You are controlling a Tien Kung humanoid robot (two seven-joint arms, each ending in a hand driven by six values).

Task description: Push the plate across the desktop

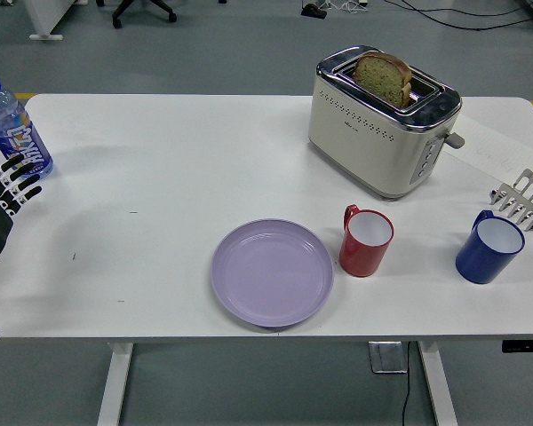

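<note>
A lilac plate (272, 272) lies near the table's front edge, at the middle. My left hand (9, 188) is at the far left edge, well away from the plate, with fingers spread and holding nothing. A silver rack stands at the far right edge, just above a blue mug (489, 248). My right hand is out of view. Its fingers are about half open and hold nothing. Neither hand touches the plate.
A red mug (366, 240) stands right beside the plate's right rim. A cream toaster (382, 122) with a bread slice stands behind it. A water bottle (14, 127) stands at the far left, just above my left hand. The white table (160, 169) spreads left of the plate.
</note>
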